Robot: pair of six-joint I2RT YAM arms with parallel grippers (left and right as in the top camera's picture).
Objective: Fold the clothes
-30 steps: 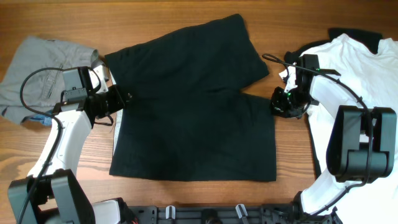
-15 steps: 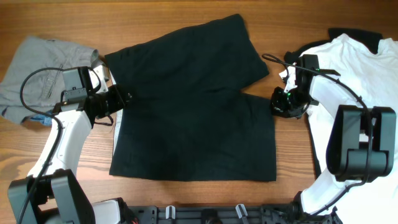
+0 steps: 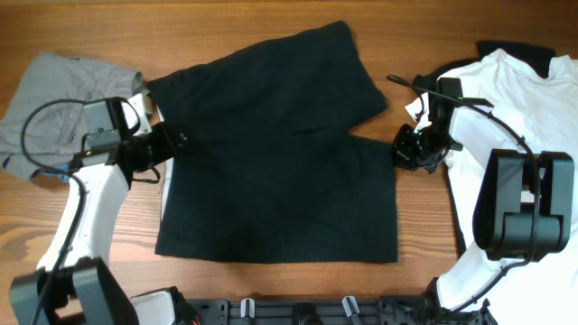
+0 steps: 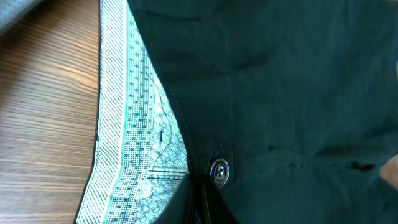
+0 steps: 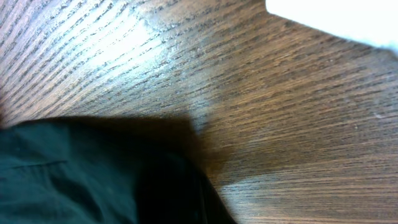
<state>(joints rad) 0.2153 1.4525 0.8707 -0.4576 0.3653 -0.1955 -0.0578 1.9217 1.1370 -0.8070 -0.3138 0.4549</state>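
Note:
A black garment (image 3: pixel 280 162) lies spread flat at the middle of the table; it looks like shorts, with two legs pointing right. The left wrist view shows its silver button (image 4: pixel 219 170) and a white-and-teal patterned waistband lining (image 4: pixel 134 143). My left gripper (image 3: pixel 178 142) is shut on the waistband at the garment's left edge, fingers pinched beside the button (image 4: pixel 200 202). My right gripper (image 3: pixel 402 149) is shut on the black fabric's right edge (image 5: pixel 93 186), low over the wood. Grey trousers (image 3: pixel 54 104) lie at far left. A white T-shirt (image 3: pixel 519 117) lies at far right.
A dark cloth (image 3: pixel 519 50) peeks out from under the white T-shirt at the back right. Bare wooden table (image 3: pixel 253 27) shows along the far side. The arm bases (image 3: pixel 298 311) stand along the near edge.
My left gripper has moved a little to the left, drawing the black garment's waistband edge with it. The right gripper has barely shifted.

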